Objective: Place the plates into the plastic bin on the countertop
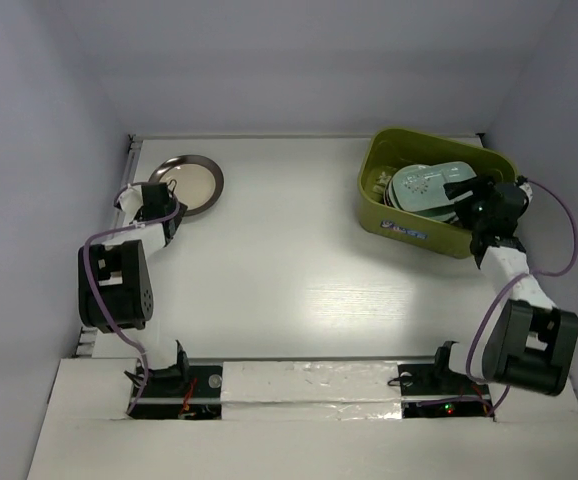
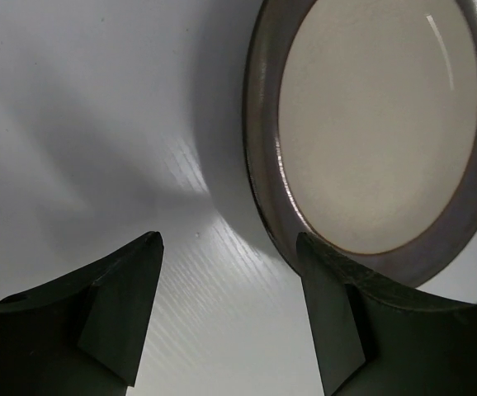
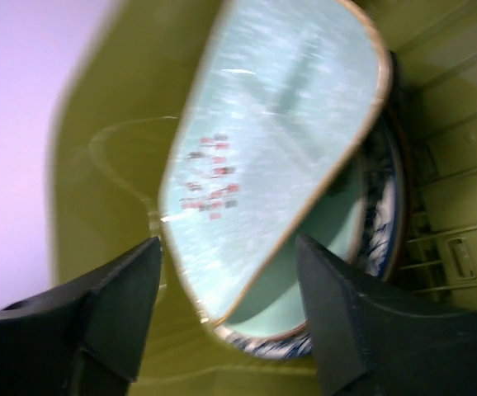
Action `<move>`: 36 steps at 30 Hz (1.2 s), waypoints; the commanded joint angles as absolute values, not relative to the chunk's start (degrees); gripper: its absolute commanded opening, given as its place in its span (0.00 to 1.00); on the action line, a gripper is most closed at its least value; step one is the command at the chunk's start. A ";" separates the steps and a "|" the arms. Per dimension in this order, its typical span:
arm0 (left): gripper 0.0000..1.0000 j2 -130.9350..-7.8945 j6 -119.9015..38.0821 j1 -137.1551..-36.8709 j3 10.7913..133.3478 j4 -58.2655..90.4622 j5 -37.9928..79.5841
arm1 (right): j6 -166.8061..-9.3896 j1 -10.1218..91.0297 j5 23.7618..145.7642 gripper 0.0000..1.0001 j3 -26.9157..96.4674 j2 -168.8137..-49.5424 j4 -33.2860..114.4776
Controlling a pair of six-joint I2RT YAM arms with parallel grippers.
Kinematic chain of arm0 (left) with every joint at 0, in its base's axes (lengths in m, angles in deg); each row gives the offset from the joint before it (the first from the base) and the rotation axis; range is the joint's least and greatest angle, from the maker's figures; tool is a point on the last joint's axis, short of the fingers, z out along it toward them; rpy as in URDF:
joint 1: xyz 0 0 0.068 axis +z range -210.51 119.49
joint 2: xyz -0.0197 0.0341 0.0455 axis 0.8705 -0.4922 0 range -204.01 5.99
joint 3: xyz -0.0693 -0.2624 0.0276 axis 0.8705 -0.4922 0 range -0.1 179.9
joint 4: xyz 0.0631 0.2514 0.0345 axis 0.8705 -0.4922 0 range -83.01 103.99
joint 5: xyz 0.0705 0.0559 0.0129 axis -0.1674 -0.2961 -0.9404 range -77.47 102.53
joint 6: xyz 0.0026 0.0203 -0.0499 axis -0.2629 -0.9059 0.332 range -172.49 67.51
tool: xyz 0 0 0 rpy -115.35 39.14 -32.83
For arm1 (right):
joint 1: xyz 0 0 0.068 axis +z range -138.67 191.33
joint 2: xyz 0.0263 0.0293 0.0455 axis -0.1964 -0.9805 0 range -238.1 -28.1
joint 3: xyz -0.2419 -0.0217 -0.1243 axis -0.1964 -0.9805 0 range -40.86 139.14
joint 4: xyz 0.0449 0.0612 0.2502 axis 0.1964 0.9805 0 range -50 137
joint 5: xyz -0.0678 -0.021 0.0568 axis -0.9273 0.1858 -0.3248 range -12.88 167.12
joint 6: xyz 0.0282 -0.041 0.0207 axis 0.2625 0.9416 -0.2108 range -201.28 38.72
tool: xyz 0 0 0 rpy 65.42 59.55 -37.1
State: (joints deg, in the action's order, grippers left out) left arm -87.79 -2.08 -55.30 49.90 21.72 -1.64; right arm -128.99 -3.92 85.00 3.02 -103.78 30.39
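Observation:
One metal-rimmed cream round plate [image 1: 187, 185] lies flat at the back left of the white countertop [image 1: 299, 260]. My left gripper [image 1: 165, 192] stands open at its near rim. In the left wrist view the right finger [image 2: 329, 305] sits against the plate's [image 2: 379, 124] metal edge, and the left finger is over bare table. The olive-green plastic bin [image 1: 434, 235] at the back right holds stacked plates. Topmost is the mint rectangular one [image 3: 280, 124], tilted and blurred, over a mint round plate [image 3: 321, 256] and a blue-floral plate [image 3: 380, 223]. My right gripper [image 3: 226, 243] hangs open inside the bin, its fingers clear of the mint plate's end.
A metal rail [image 1: 129, 165] runs along the countertop's left edge beside the cream plate. Grey walls close in at the back and both sides. The bin's near wall [image 1: 409, 228] carries a small label, and its slotted bottom [image 3: 453, 165] shows past the plates.

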 commanded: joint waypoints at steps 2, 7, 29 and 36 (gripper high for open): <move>0.62 -89.71 -2.31 -54.27 51.58 22.60 1.37 | -126.37 -3.79 85.55 0.77 0.72 -95.00 27.25; 0.55 -92.27 -1.43 -53.75 52.37 27.07 5.93 | -125.67 -3.79 90.21 0.76 -3.23 -84.91 27.43; 0.00 -97.83 7.01 -52.60 45.19 49.84 16.22 | -121.19 2.35 103.75 0.59 -12.04 -61.23 34.02; 0.00 -83.06 12.63 -53.75 33.75 58.98 20.17 | -121.53 22.38 99.27 0.00 -7.02 -68.78 30.17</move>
State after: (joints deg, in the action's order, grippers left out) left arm -90.47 11.37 -52.63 37.11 52.34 16.70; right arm -122.06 16.43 100.41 -10.75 -66.82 34.22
